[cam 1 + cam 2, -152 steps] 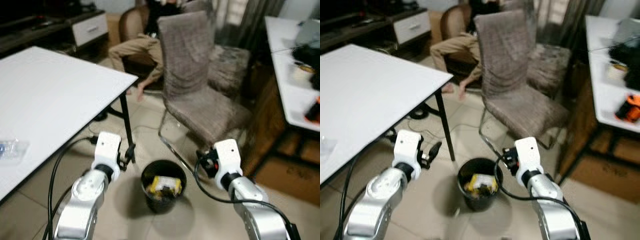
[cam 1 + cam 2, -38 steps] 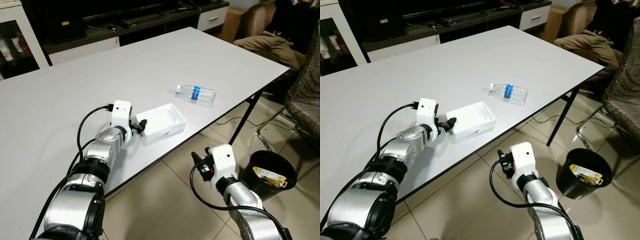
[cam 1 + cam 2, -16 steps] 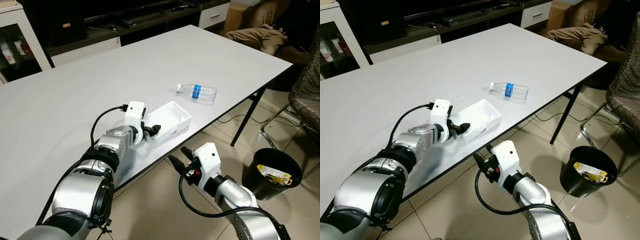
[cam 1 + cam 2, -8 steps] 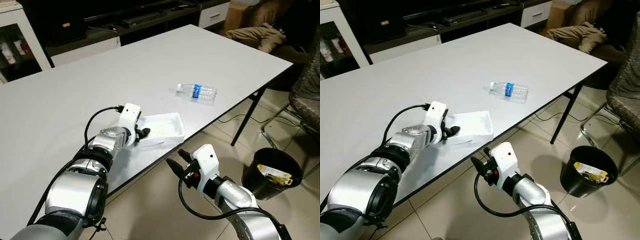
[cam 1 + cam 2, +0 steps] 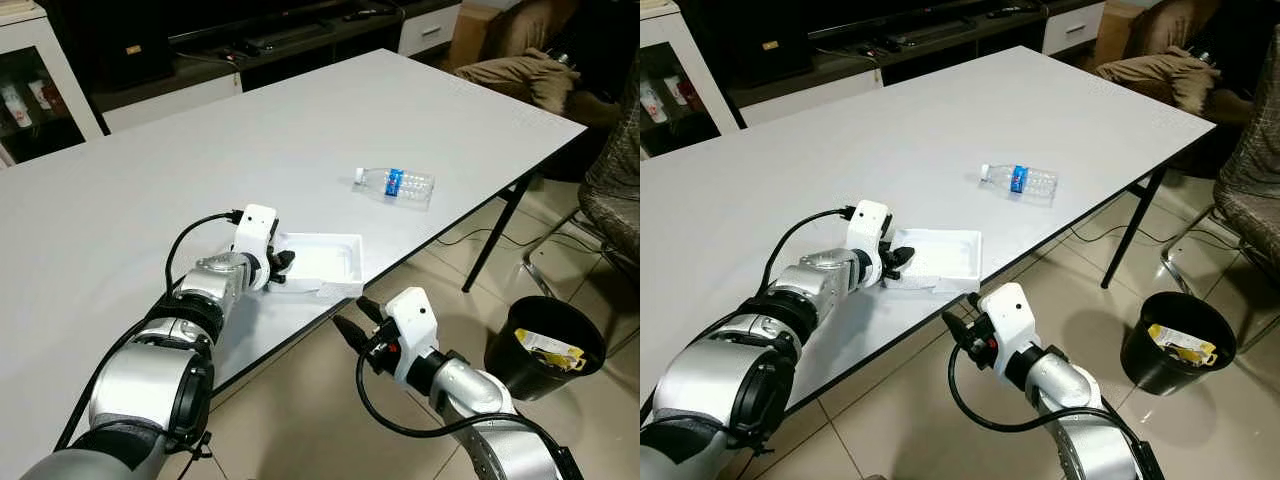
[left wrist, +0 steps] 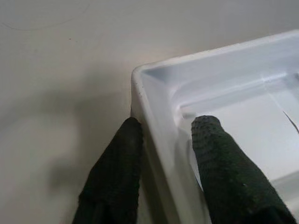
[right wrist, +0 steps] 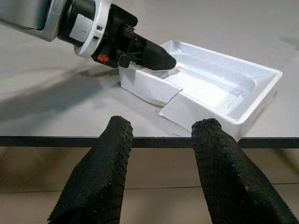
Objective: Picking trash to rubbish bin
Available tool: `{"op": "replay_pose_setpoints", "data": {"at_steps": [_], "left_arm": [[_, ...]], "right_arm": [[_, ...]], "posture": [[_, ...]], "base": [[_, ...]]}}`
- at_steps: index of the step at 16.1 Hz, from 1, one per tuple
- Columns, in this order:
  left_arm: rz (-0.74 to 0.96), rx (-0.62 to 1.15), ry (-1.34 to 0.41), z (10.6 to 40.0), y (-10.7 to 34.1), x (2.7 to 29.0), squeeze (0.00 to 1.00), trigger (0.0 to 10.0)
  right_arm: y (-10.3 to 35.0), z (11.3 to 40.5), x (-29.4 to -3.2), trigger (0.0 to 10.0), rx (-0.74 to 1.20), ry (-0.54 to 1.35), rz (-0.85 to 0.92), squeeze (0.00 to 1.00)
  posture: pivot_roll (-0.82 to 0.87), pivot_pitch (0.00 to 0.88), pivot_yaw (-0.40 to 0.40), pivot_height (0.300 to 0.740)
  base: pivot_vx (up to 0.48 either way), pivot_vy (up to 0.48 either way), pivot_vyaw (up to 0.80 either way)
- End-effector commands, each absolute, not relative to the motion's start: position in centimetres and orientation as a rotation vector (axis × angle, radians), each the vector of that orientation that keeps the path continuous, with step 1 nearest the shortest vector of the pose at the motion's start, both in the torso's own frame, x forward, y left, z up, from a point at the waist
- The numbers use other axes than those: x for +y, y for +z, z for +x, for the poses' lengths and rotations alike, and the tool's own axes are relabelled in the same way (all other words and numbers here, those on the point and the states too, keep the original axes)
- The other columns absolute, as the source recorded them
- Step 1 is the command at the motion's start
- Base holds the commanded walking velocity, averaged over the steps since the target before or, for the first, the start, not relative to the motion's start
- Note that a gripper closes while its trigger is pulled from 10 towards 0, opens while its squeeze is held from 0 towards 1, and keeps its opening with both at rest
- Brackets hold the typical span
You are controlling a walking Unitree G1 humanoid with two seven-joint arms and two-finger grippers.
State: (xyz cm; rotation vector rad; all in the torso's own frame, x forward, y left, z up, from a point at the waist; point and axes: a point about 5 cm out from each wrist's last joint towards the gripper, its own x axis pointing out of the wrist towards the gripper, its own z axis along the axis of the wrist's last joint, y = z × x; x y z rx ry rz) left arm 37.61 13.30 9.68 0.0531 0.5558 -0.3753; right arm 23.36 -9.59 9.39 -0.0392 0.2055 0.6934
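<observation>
A white foam tray lies on the white table with one corner at the table's near edge. My left gripper is shut on the tray's wall, one finger outside and the other finger inside. My right gripper hovers open just above and in front of the table edge, facing the tray. A clear plastic bottle with a blue label lies on its side farther right on the table. The black rubbish bin stands on the floor to the right with a yellow wrapper inside.
A black table leg stands beyond the bin, to its left. A grey chair is at the far right, and a seated person's legs show behind the table's far corner. A dark TV cabinet runs along the back.
My left gripper has dragged and turned the tray, so its corner now reaches the table edge. The right gripper has risen slightly and stays open.
</observation>
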Motion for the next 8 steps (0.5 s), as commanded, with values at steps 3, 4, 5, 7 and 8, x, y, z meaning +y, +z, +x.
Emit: {"op": "replay_pose_setpoints", "data": {"at_steps": [3,4,5,7,8], "left_arm": [[0.024,0.56,-0.388,37.74,9.97,13.09,0.0,0.0],[0.021,0.564,-0.391,37.68,9.88,13.05,0.0,0.0],[0.018,0.565,-0.39,37.67,9.86,13.03,0.0,0.0],[0.006,0.565,-0.389,37.64,9.8,12.93,0.0,0.0],[0.005,0.565,-0.388,37.62,9.77,12.92,0.0,0.0]], "right_arm": [[9.46,23.77,-9.57,10.0,0.194,0.688,-0.063,0.0],[9.4,23.74,-9.57,10.0,0.195,0.687,-0.067,0.0],[9.36,23.73,-9.6,10.0,0.196,0.686,-0.068,0.0],[9.3,23.75,-9.7,10.0,0.198,0.684,-0.071,0.0],[9.28,23.78,-9.71,10.0,0.199,0.683,-0.072,0.0]], "posture": [[-0.19,0.0,0.055,0.74],[-0.19,0.0,0.055,0.74],[-0.19,0.0,0.054,0.74],[-0.19,0.0,0.054,0.74],[-0.19,0.0,0.053,0.74]], "base": [[0.0,0.0,0.0],[0.0,0.0,0.0],[0.0,0.0,0.0],[0.0,0.0,0.0],[0.0,0.0,0.0]]}}
